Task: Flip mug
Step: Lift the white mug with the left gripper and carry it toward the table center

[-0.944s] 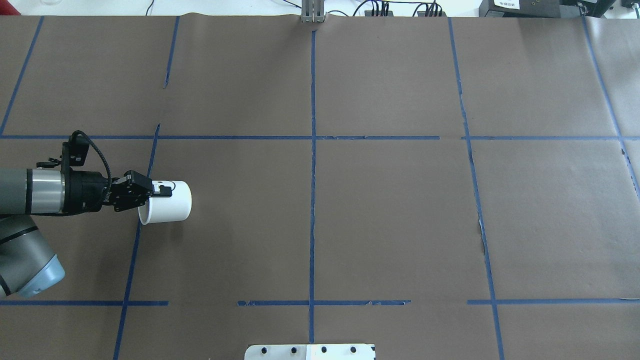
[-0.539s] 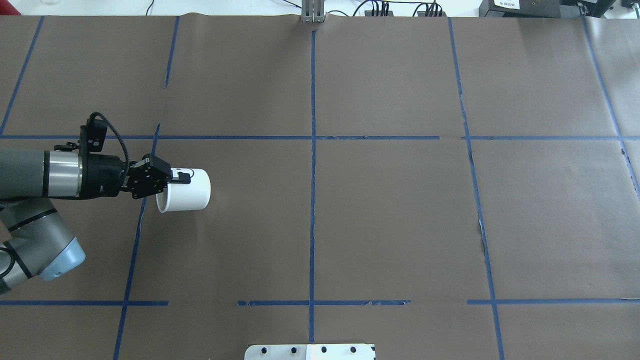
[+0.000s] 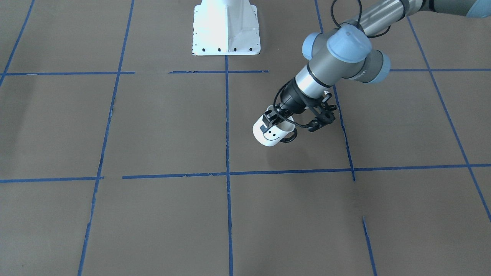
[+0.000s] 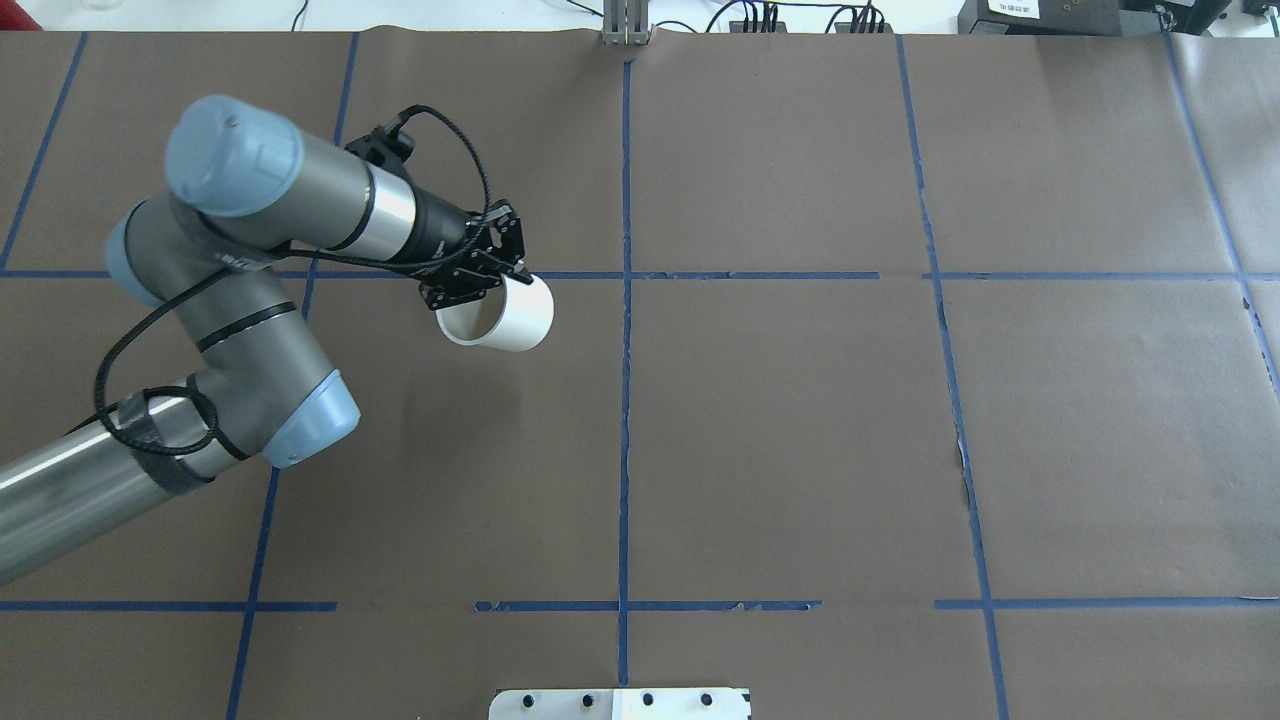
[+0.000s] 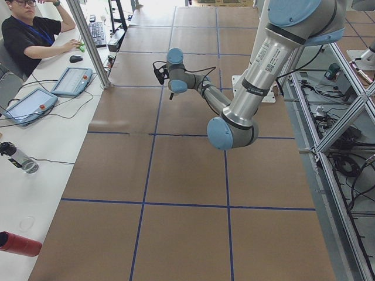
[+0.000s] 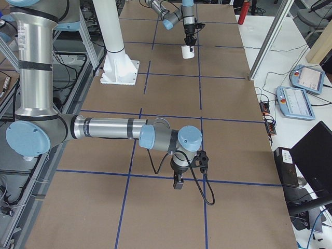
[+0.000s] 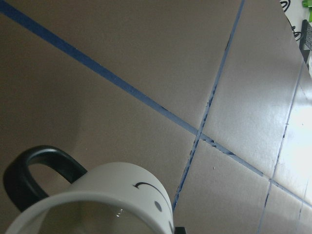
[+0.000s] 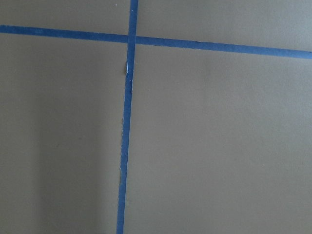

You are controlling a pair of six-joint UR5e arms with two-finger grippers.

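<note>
The white mug (image 4: 503, 318) hangs tilted in the air over the brown table, its open mouth toward the wrist. My left gripper (image 4: 497, 274) is shut on its rim. In the front-facing view the mug (image 3: 271, 135) shows its black smiley face and its black handle (image 3: 290, 137), with the left gripper (image 3: 273, 120) above it. The left wrist view shows the mug's rim, pale interior and handle (image 7: 97, 200) close up. My right gripper (image 6: 178, 182) hovers low over the table far from the mug; I cannot tell whether it is open or shut.
Blue tape lines (image 4: 625, 300) divide the brown paper table cover. The white robot base plate (image 3: 226, 27) stands at the robot's side of the table. An operator (image 5: 29, 41) sits at a side desk with tablets beyond the table's far end.
My left arm has carried the mug forward and to the right, toward the table's middle. The arm's elbow has swung into view. The grip on the rim is unchanged.
</note>
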